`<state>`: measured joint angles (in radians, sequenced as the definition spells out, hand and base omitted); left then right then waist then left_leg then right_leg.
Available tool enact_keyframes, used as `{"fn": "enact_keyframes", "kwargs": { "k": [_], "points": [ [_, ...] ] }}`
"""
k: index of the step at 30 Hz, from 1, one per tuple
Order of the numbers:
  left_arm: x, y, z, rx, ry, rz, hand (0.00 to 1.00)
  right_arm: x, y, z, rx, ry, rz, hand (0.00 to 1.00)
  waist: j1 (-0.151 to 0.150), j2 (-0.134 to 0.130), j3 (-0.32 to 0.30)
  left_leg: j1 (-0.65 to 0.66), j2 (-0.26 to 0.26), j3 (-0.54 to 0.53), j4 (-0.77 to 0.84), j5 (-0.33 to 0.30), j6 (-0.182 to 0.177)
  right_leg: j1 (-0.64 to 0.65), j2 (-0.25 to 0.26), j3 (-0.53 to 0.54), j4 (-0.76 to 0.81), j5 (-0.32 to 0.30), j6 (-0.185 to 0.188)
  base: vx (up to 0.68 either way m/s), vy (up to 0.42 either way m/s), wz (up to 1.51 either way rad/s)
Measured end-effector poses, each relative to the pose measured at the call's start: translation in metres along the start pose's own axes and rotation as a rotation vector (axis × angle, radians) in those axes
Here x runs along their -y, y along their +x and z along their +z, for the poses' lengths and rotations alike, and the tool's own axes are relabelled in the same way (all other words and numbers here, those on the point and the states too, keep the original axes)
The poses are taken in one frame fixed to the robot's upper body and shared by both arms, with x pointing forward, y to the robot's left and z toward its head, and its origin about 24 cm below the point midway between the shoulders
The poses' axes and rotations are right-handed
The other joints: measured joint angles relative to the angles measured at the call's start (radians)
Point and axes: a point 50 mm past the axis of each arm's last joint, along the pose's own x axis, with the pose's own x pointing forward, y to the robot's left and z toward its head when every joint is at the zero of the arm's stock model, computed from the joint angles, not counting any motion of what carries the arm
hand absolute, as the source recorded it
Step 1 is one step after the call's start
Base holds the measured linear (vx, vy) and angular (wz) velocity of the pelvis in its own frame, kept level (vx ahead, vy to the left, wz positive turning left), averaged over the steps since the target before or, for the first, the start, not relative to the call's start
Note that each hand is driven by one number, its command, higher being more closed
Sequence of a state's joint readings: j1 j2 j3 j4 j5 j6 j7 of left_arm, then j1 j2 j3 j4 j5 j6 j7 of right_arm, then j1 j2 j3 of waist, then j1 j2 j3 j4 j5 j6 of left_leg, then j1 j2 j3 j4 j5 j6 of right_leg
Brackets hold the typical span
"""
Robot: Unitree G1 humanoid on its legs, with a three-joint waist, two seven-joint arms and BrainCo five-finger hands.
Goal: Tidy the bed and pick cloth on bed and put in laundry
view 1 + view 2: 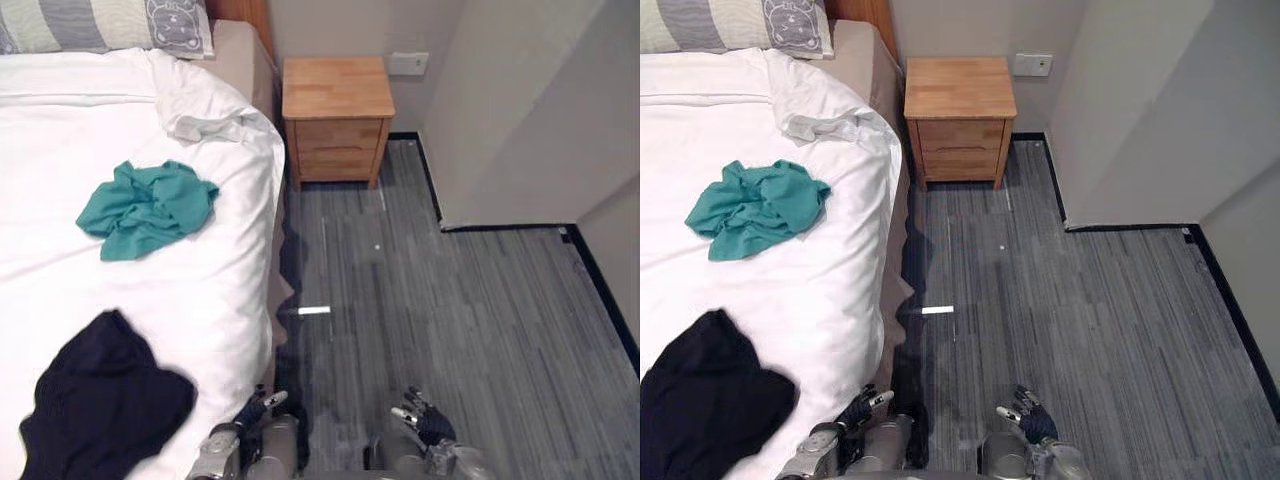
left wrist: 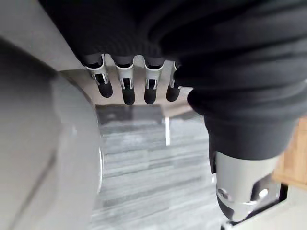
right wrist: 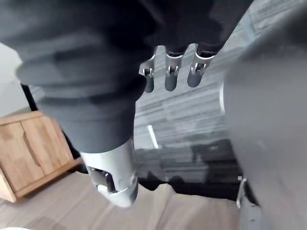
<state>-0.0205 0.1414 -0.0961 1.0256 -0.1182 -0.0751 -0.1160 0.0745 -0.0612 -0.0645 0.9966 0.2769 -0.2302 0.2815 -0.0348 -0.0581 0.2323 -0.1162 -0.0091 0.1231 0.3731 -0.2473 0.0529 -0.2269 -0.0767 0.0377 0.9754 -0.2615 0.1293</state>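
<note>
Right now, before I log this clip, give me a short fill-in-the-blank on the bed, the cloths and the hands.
1. The nightstand beside the bed is made of ____.
2. Of the teal cloth and the dark cloth, the one nearer the pillow is the ____ one.
3. The left hand and right hand hang low, fingers open, holding ____.
Missing words: wood; teal; nothing.

Dark cloth (image 1: 100, 400) cut by lower edge; pillows (image 1: 80, 22) cut by top edge; white floor strip (image 1: 313, 310) unidentifiable
</note>
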Motion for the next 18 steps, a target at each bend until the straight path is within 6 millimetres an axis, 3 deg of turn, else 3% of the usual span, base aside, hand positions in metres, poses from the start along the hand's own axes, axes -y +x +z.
{"fn": "enact_keyframes", "kwargs": {
  "k": [2, 3, 5, 7, 8, 9, 10, 12, 13, 14, 15, 16, 17, 18],
  "points": [
    [0.005, 0.0, -0.004, -0.019, 0.011, -0.005, 0.0, 0.003, -0.001, 0.002, 0.01, -0.015, -0.004, 0.0, -0.013, 0.002, 0.005, 0.129, 0.003, -0.003, -0.046, -0.021, 0.011, -0.039, -0.006, -0.066, 0.062, -0.038, -0.06, 0.5, 0.049, 0.21],
    [0.009, 0.001, -0.006, -0.022, 0.004, -0.01, 0.0, 0.005, -0.001, 0.003, 0.018, -0.027, -0.01, 0.0, -0.017, 0.008, 0.008, 0.204, 0.016, -0.004, -0.091, -0.022, 0.011, -0.048, -0.006, -0.127, -0.036, -0.049, -0.085, 0.5, -0.008, 0.18],
    [0.011, 0.0, -0.008, -0.025, 0.001, -0.014, 0.0, 0.007, -0.001, 0.008, 0.04, -0.048, -0.019, 0.0, -0.024, 0.031, 0.006, 0.264, 0.058, -0.006, -0.134, -0.034, -0.011, -0.059, 0.006, -0.206, -0.318, -0.037, -0.092, 0.5, -0.05, 0.28],
    [0.01, -0.001, -0.011, -0.035, 0.002, -0.011, 0.0, 0.005, 0.0, 0.014, 0.071, -0.078, -0.013, 0.0, -0.03, 0.035, 0.008, 0.294, 0.091, -0.004, -0.154, -0.066, -0.066, -0.087, 0.004, -0.22, -0.626, 0.091, -0.094, 0.51, -0.092, 0.28],
    [0.007, -0.002, -0.015, -0.048, 0.002, -0.003, 0.0, 0.004, 0.0, 0.015, 0.075, -0.091, -0.009, 0.0, -0.03, 0.034, 0.009, 0.31, 0.103, 0.006, -0.153, -0.083, -0.093, -0.093, 0.008, -0.225, -0.7, 0.196, -0.102, 0.68, -0.213, -0.11],
    [0.0, -0.004, -0.02, -0.069, -0.012, 0.034, 0.0, 0.004, 0.002, 0.019, 0.084, -0.126, 0.0, 0.0, -0.021, 0.048, 0.011, 0.356, 0.152, 0.018, -0.14, -0.1, -0.122, -0.068, 0.045, -0.236, -0.73, 0.322, -0.133, 0.69, -0.221, -0.36],
    [-0.001, -0.004, -0.019, -0.068, -0.01, 0.037, 0.0, 0.0, 0.004, 0.022, 0.09, -0.146, 0.008, 0.0, -0.009, 0.063, 0.01, 0.36, 0.167, 0.03, -0.129, -0.093, -0.134, -0.068, 0.058, -0.236, -0.706, 0.321, -0.143, 0.58, -0.195, -0.5],
    [0.009, 0.0, -0.013, -0.06, -0.02, 0.018, 0.0, 0.006, 0.006, 0.033, 0.103, -0.191, -0.002, 0.0, -0.014, 0.077, 0.021, 0.373, 0.163, 0.025, -0.06, -0.024, -0.193, -0.159, 0.04, -0.268, -0.444, 0.216, -0.165, 0.42, -0.229, -0.27],
    [0.009, -0.003, -0.021, -0.081, -0.044, 0.035, 0.0, 0.008, 0.007, 0.034, 0.084, -0.24, 0.011, 0.0, -0.011, 0.094, 0.003, 0.342, 0.177, 0.009, 0.075, -0.006, -0.176, -0.132, 0.048, -0.302, -0.478, 0.204, -0.154, 0.41, -0.359, -0.07],
    [0.01, -0.004, -0.024, -0.084, -0.069, 0.038, 0.0, 0.01, 0.005, 0.031, 0.054, -0.282, 0.019, 0.0, -0.013, 0.094, -0.009, 0.288, 0.175, -0.003, 0.236, 0.031, -0.155, -0.091, 0.059, -0.312, -0.513, 0.139, -0.205, 0.32, -0.31, -0.4],
    [0.02, -0.004, -0.027, -0.083, -0.123, 0.029, 0.0, 0.017, 0.005, 0.032, 0.027, -0.338, 0.02, 0.0, 0.004, 0.141, -0.01, 0.192, 0.224, -0.045, 0.458, 0.156, -0.119, -0.032, 0.119, -0.295, -0.567, 0.106, -0.197, 0.34, -0.119, -0.49],
    [0.021, -0.004, -0.028, -0.077, -0.142, 0.031, 0.0, 0.016, 0.005, 0.031, 0.013, -0.356, 0.025, 0.0, 0.017, 0.167, -0.013, 0.14, 0.249, -0.062, 0.558, 0.218, -0.131, 0.009, 0.151, -0.288, -0.614, 0.101, -0.197, 0.47, -0.046, -0.65],
    [0.019, -0.004, -0.025, -0.061, -0.152, 0.037, 0.0, 0.018, 0.007, 0.03, -0.017, -0.377, 0.02, 0.0, 0.022, 0.174, -0.005, 0.035, 0.249, -0.095, 0.711, 0.108, -0.11, 0.095, 0.167, -0.29, -0.68, 0.11, -0.181, 0.58, -0.06, -0.29],
    [0.017, -0.003, -0.021, -0.034, -0.161, 0.046, 0.0, 0.017, 0.007, 0.026, -0.035, -0.38, 0.023, 0.0, 0.023, 0.155, 0.007, -0.02, 0.231, -0.077, 0.704, 0.046, -0.105, 0.17, 0.165, -0.29, -0.733, 0.115, -0.188, 0.47, -0.091, -0.11]
  ]
}}
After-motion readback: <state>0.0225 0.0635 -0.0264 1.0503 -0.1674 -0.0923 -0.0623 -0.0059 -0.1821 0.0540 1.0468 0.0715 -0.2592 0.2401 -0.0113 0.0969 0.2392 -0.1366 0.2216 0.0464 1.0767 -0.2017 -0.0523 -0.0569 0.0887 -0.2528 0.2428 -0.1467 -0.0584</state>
